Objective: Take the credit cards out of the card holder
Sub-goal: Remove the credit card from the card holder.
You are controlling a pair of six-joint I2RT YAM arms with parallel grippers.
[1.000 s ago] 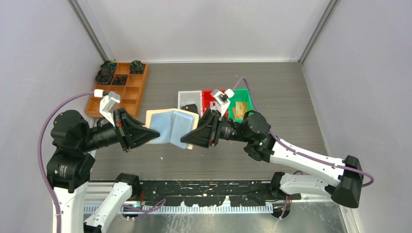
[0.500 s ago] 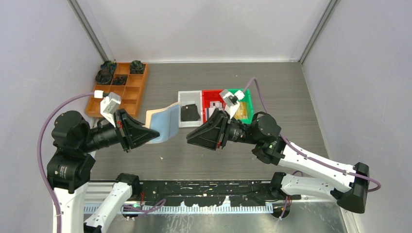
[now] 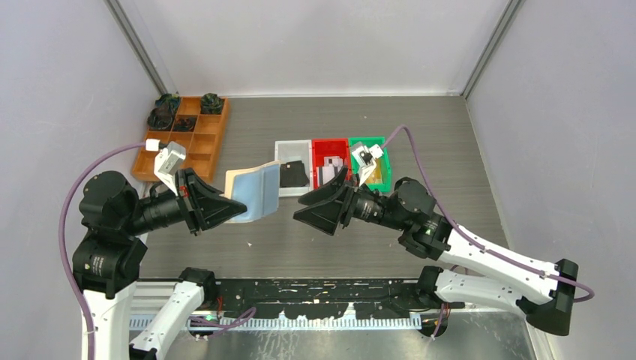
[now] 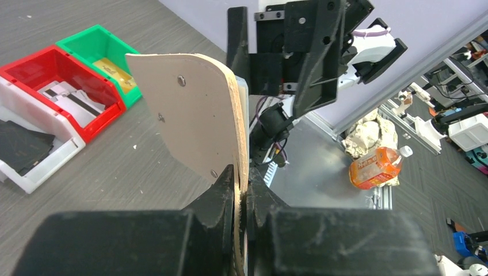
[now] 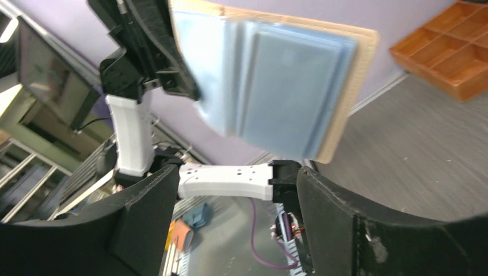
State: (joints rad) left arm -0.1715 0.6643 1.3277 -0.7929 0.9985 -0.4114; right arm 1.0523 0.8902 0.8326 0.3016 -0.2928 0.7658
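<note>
My left gripper (image 3: 241, 205) is shut on the card holder (image 3: 256, 190) and holds it up off the table, partly folded, its blue-grey pockets toward the right arm. In the left wrist view the holder's tan outside (image 4: 190, 115) stands edge-on in my left gripper (image 4: 242, 187). My right gripper (image 3: 299, 209) is open and holds nothing, a short way right of the holder. From the right wrist the pockets (image 5: 282, 80) show above my right gripper (image 5: 236, 192). Credit cards lie in bins: a black one (image 3: 294, 174), a white-pink one (image 3: 328, 173), a gold one (image 3: 373, 174).
A white bin (image 3: 285, 147), a red bin (image 3: 330, 145) and a green bin (image 3: 373, 142) stand side by side at mid-table. An orange-brown compartment tray (image 3: 202, 142) with dark items sits at the back left. Grey walls close in both sides.
My right gripper has drawn back to the right, away from the card holder, and opened wide. The holder's right flap has swung back, so it is now partly folded. The left arm has stayed put.
</note>
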